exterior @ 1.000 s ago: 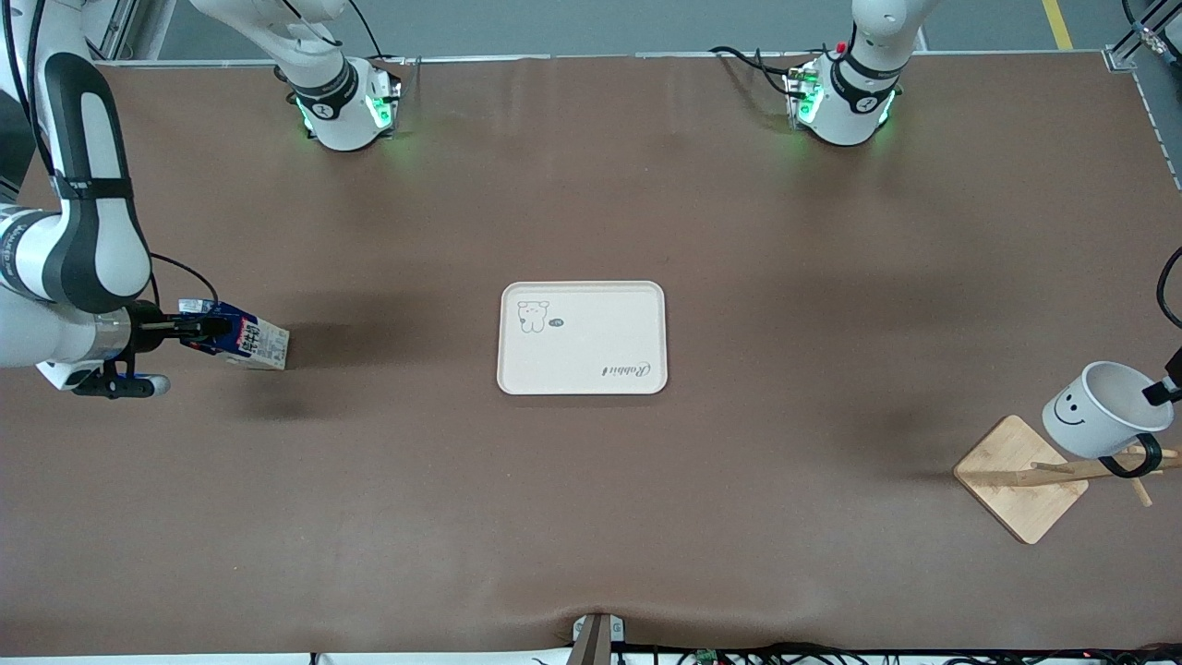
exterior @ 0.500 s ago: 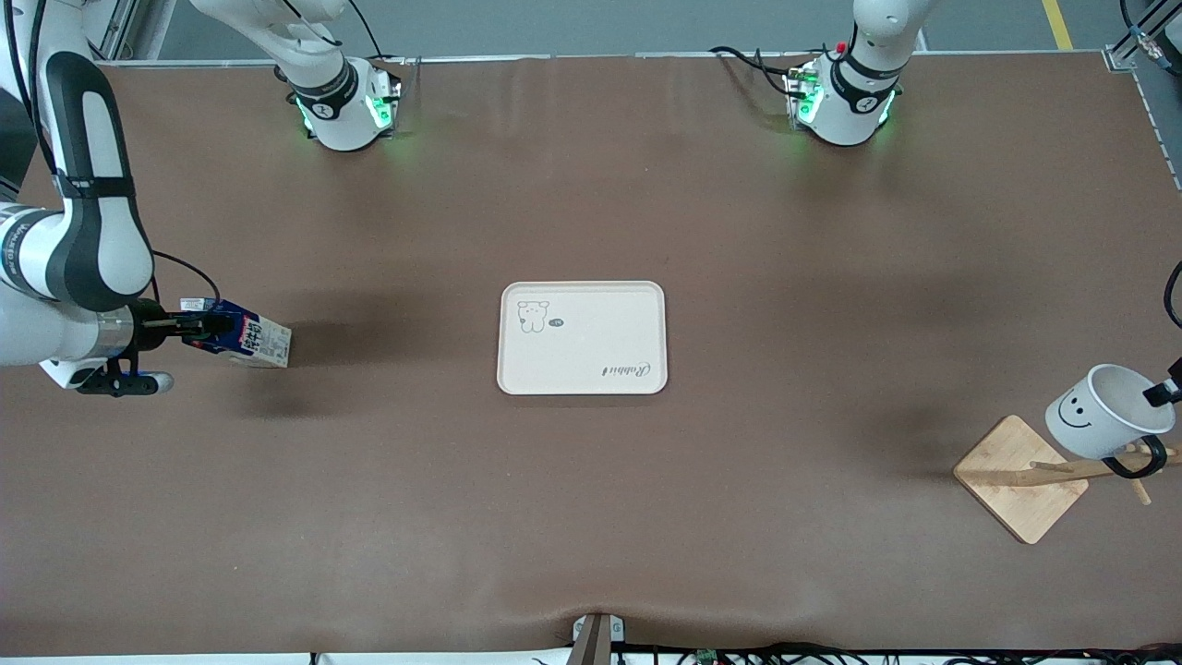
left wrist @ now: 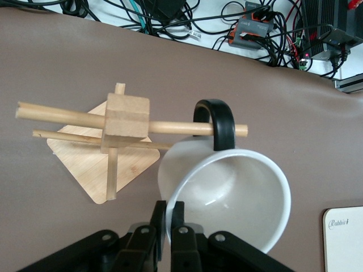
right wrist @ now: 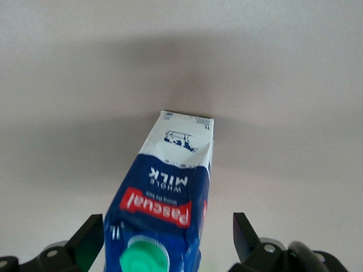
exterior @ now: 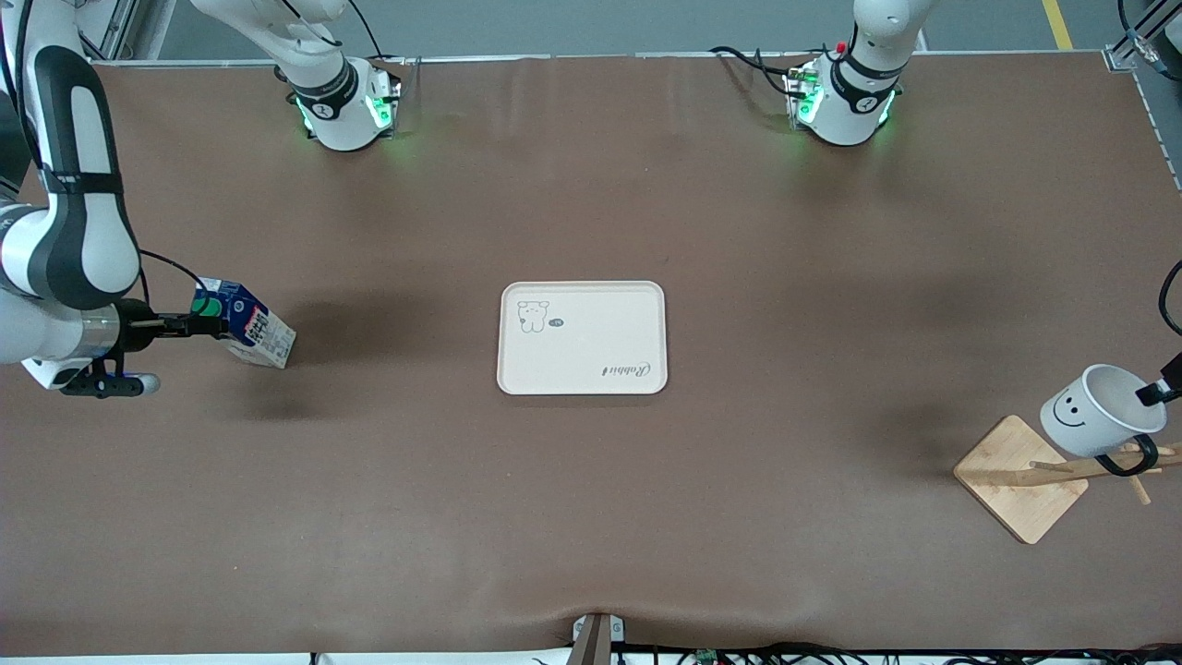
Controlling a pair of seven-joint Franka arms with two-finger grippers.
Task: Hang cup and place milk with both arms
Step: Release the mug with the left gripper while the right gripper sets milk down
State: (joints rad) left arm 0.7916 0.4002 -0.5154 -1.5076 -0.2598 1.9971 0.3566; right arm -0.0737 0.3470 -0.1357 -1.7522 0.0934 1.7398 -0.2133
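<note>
Blue milk [right wrist: 170,198] between spread right end effector [right wrist: 168,241] fingers

High front camera, two wrist close-ups

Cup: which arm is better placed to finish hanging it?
Left. Its hand is shut on the cup rim, handle already threaded on the rack peg. The right hand stands open around the milk.

Brown table [exterior: 591,517] with white tray [exterior: 582,338] mid-table, tilted milk [exterior: 247,326] and wooden rack base [exterior: 1016,480].
</note>
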